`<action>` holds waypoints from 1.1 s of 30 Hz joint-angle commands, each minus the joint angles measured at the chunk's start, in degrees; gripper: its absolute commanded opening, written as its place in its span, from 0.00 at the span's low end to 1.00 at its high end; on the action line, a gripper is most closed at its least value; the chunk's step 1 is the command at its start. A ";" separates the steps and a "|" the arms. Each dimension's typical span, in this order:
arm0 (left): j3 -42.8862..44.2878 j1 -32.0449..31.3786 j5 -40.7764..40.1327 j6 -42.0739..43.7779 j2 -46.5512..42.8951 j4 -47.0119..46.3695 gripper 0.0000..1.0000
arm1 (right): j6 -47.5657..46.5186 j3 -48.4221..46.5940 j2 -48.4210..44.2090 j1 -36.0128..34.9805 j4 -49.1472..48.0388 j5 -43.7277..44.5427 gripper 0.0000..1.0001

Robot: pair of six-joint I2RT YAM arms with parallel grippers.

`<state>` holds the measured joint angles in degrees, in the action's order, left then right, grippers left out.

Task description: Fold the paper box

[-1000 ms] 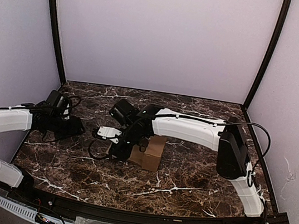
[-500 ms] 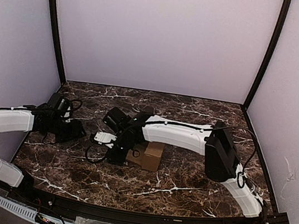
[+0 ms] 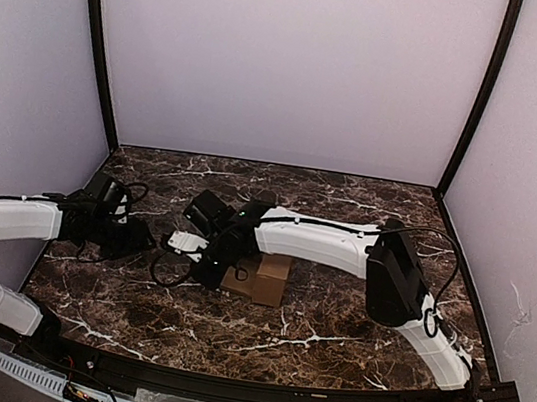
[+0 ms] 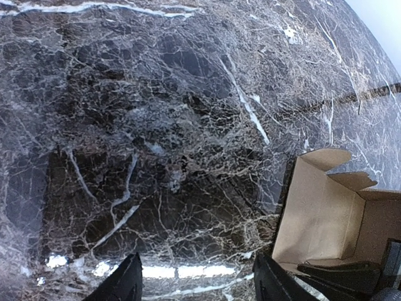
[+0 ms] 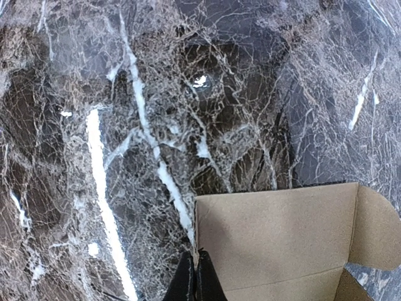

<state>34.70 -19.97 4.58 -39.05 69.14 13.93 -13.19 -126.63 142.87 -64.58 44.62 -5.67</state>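
So the paper box [image 3: 265, 277] sits on the dark marble tabletop [image 3: 329, 337], roughly mid-table, with bare marble on every side of it. From the top camera it's mostly just a brown lump. The right arm [image 3: 323, 240] reaches across right over the box and hides a good chunk of it, so you can't see from there whether it's folded or open.

The wrist cams fill that in. The left wrist view looks into the box from its left side. It's open, plain cardboard inside, with two flaps [image 4: 327, 158] sticking up at the far edge. That view also catches black gripper parts lying along the box's near wall, which the top view doesn't show clearly.

In its own cam, the right gripper [image 5: 195, 277] has its fingertips pressed tight together. The left edge of the box's cardboard panel runs straight into the seam between them, so it looks clamped on that thin edge at the box's left corner. A rounded flap [image 5: 376, 229] hangs off the box's right side in that view.

The left gripper [image 4: 197, 283] is off to the left of the box, not touching it. Its fingers are spread wide, with only marble between them and nothing held.
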 commanded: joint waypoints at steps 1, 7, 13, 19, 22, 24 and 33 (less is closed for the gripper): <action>-0.90 0.45 3.61 -0.99 4.77 -4.28 0.62 | 1.38 1.93 -4.97 0.12 -3.42 -1.48 0.00; -0.11 0.45 13.83 -3.43 11.77 -12.13 0.62 | 1.10 5.62 -8.45 0.12 -5.59 -2.91 0.00; -1.28 0.41 22.41 -7.57 14.38 -21.75 0.62 | -0.02 8.89 -11.35 -0.02 -7.77 -4.52 0.00; -2.45 0.41 28.15 -14.39 18.50 -30.31 0.56 | -0.43 9.11 -10.79 -0.31 -7.77 -4.63 0.00; -2.12 0.37 29.57 -16.19 20.62 -29.89 0.48 | -0.90 9.65 -10.71 -0.66 -7.89 -3.94 0.00; -2.26 0.37 30.40 -16.93 22.08 -29.77 0.44 | -1.16 10.43 -10.95 -0.87 -8.44 -3.37 0.00; -5.40 0.22 38.72 -27.75 26.93 -46.01 0.32 | -3.71 14.14 -12.39 -2.48 -11.04 -1.04 0.00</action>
<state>30.59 -19.97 38.76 -60.75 94.61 -23.44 -15.20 -114.08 133.10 -65.60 36.32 -8.16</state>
